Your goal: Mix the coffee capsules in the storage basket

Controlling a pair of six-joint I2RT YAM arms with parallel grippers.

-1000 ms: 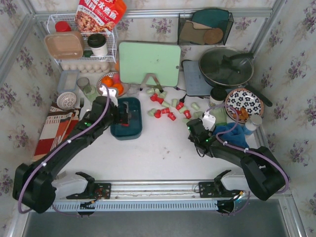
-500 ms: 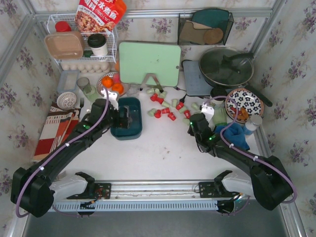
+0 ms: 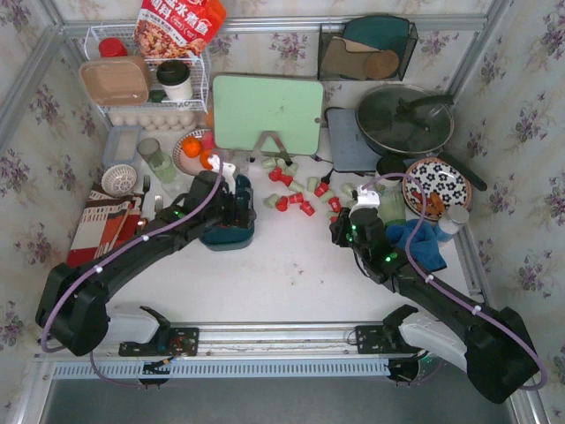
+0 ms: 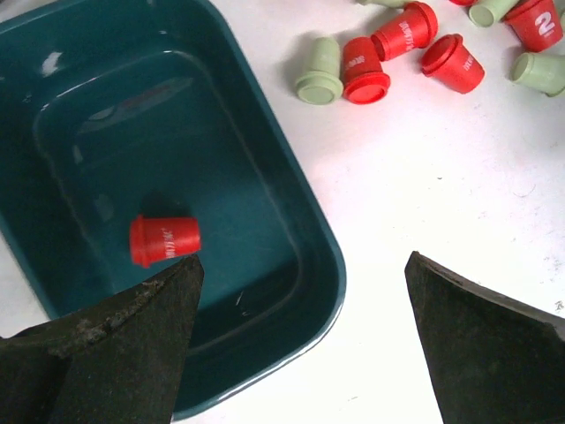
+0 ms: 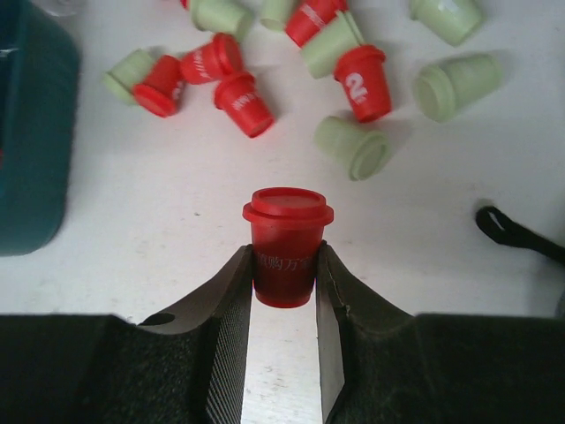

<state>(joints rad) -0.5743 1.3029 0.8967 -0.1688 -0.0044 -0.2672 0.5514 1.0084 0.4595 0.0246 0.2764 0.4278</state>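
One small red cup-shaped coffee capsule (image 5: 284, 231) is pinched in our right gripper (image 5: 283, 265), so we should carry it slowly toward nine o'clock, to our wide-open left gripper (image 4: 300, 265), and let go once that gripper has hold of it.

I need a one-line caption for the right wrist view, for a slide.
The right gripper pinches a red coffee capsule; more red and green capsules scattered on the table beyond.
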